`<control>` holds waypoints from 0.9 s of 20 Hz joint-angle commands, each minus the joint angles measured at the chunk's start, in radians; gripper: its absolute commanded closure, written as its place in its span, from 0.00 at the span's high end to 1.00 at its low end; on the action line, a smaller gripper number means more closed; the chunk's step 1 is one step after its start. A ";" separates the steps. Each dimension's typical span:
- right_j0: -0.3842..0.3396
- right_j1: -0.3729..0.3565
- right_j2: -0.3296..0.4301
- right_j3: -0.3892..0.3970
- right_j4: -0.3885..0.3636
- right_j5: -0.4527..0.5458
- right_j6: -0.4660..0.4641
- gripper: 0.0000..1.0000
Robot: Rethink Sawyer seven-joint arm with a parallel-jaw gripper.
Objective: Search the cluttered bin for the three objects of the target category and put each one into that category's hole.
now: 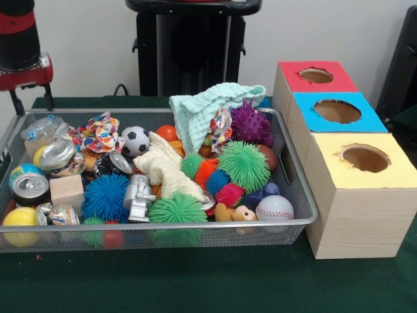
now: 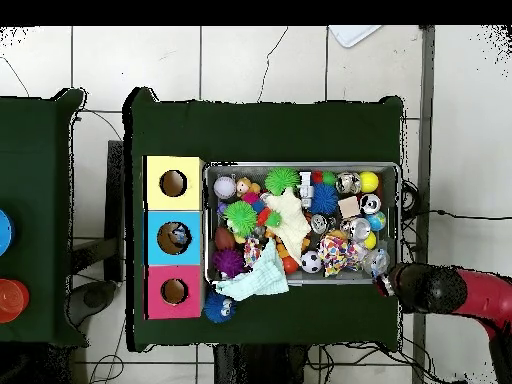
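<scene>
Beside one cluttered bin (image 1: 296,195), three holed boxes (image 1: 355,195); hand (image 2: 385,284) open.

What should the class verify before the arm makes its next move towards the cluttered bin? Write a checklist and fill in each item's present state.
1. Arm outside the bin, at its corner: ok.
2. Tool open for a grasp: ok.
3. Red hole, blue hole and yellow hole uncovered: ok.
4. All toys exposed: not ok, the mint towel drapes over some.
5. Bin beside the boxes, flat on the table: ok.
</scene>
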 commanded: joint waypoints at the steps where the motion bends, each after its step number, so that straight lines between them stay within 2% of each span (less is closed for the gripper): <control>1: 0.041 0.045 0.171 0.106 0.044 -0.109 -0.164 1.00; 14: 0.041 -0.010 0.212 0.150 0.057 -0.127 -0.104 1.00; 18: 0.057 0.013 0.206 0.123 0.032 -0.127 -0.103 1.00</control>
